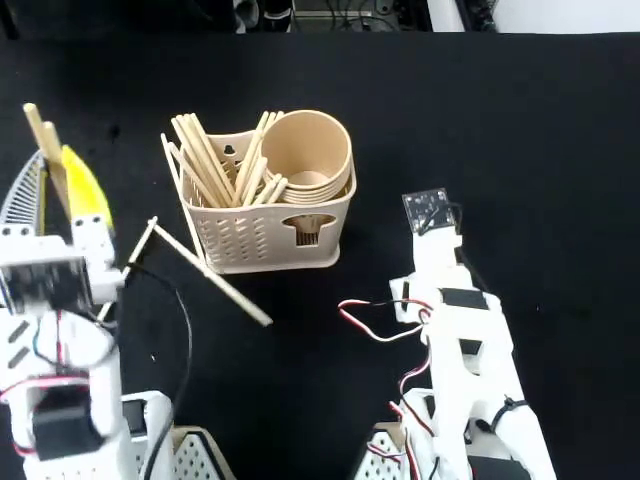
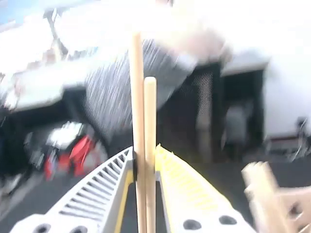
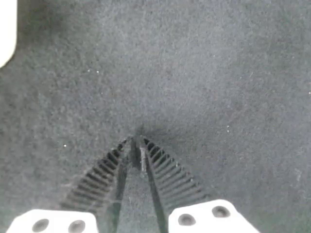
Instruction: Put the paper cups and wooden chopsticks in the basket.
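Your black table (image 1: 520,120) carries the slotted basket (image 1: 265,240), already loaded with nested paper cups (image 1: 312,150) and a sheaf of chopsticks (image 1: 215,165). Two loose chopsticks (image 1: 215,280) lie on the cloth beside the basket. Your left gripper (image 1: 55,160) pinches an upright pair of chopsticks (image 2: 138,97), well apart from the basket. Your right gripper (image 3: 137,153) is closed on nothing above bare cloth. Watch the carry: the held pair could catch the leaning sheaf and tip the basket, or scissor and slip. The pair's lower ends are hidden, and the cup count is unclear.
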